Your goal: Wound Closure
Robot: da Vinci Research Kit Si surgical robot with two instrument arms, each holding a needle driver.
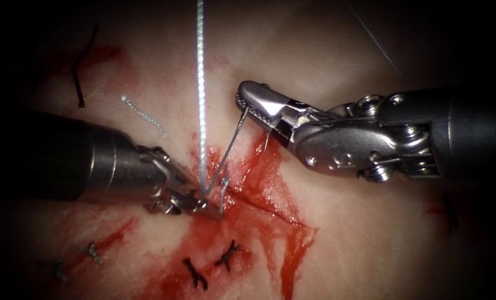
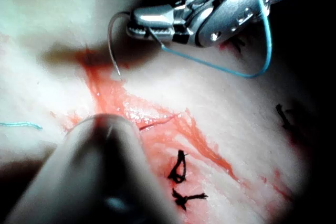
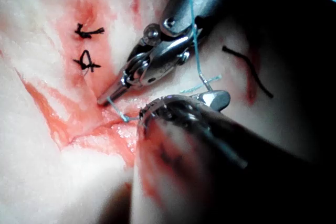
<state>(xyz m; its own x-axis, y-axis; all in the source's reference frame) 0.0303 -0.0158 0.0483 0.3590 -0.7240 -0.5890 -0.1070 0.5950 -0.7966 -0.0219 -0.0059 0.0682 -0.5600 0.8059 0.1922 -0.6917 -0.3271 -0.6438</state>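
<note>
Right tool (image 1: 259, 108) fingers clamp the needle (image 1: 234, 141), free of the tissue (image 1: 370, 233). Left tool (image 1: 203, 206) fingers pinch the thread (image 1: 201, 83) at the cut (image 1: 259, 203). Risk: a taut thread could tear the tissue edge.

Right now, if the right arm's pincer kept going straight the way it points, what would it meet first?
Probably the thread, which loops up from the needle's end past the left pincer and crosses just ahead of the right pincer, which holds the needle. Depth is unclear, so it might pass by.

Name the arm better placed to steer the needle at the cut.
Right, probably. The right tool has its jaws shut on the needle near its thread end, with the point hanging free above the skin. The left tool is occupied, shut on the thread.
</note>
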